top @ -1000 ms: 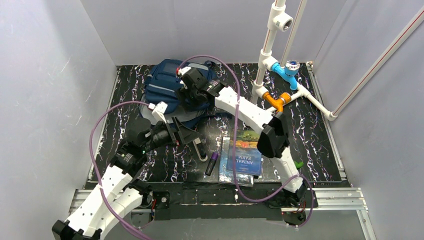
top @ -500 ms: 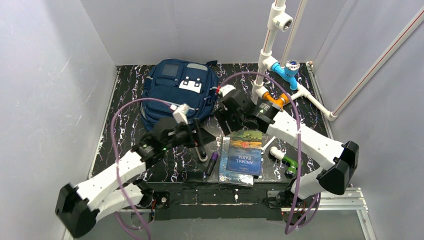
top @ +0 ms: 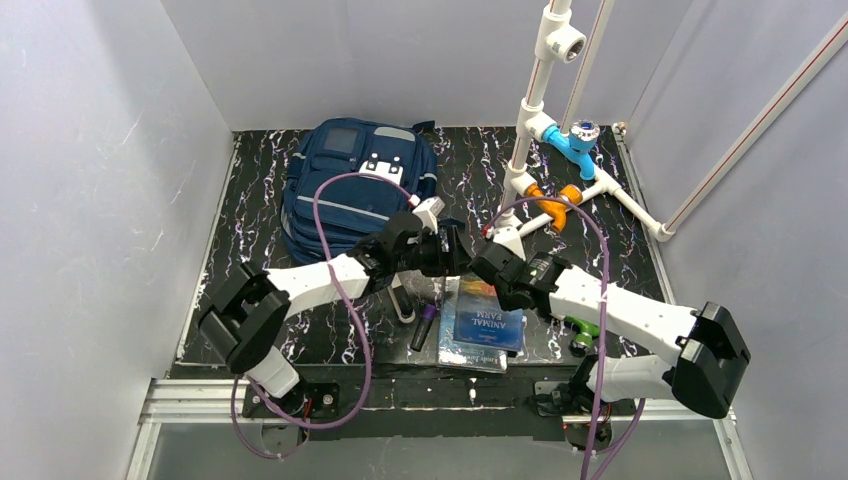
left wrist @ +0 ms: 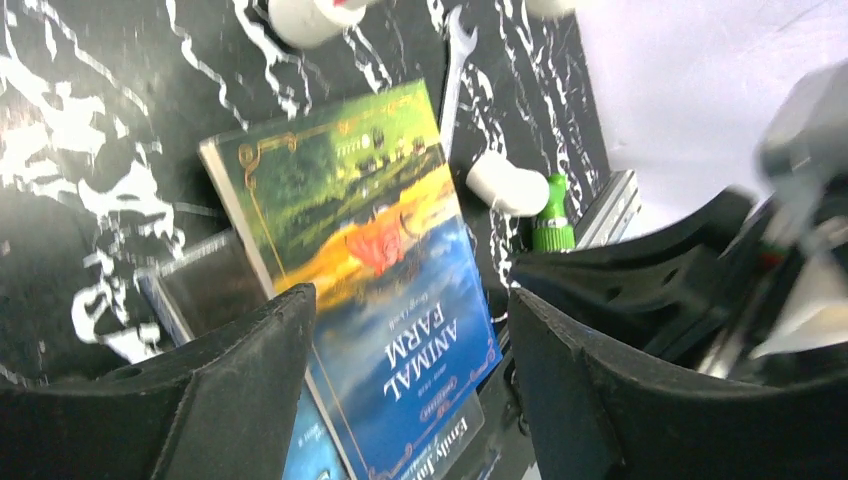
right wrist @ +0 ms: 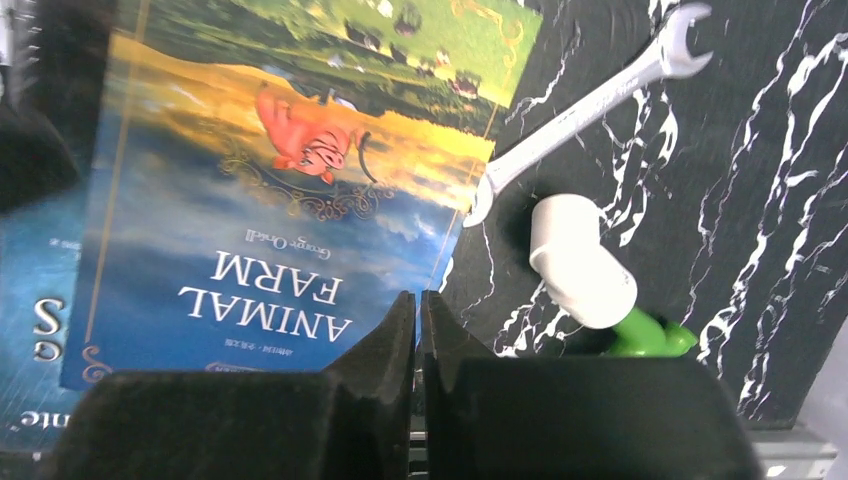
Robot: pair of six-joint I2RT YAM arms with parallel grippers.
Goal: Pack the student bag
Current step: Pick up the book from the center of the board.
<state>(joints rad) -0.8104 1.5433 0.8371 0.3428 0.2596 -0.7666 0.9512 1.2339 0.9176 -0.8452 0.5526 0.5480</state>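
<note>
The student bag [top: 355, 185], navy with grey stripes, lies flat at the back left of the mat, apart from both grippers. A blue "Animal Farm" book [top: 490, 318] tops a small stack near the front. My left gripper [top: 452, 252] hovers over the book's far left corner, open, and the cover [left wrist: 370, 250] shows between its fingers [left wrist: 250, 380]. My right gripper [top: 487, 268] hangs just above the book's right edge [right wrist: 280, 180]. Its jaws are shut with only a hairline gap and nothing visible in them.
A purple marker [top: 425, 325] and a silver tool [top: 403, 300] lie left of the books. To their right are a wrench [right wrist: 590, 100] and a white-and-green pipe fitting [right wrist: 585, 265]. A white pipe rig [top: 545, 190] with blue and orange joints stands at the back right.
Both arms swung away from the bag and now meet over the books. The right gripper went from open to shut. The left gripper narrowed slightly.
</note>
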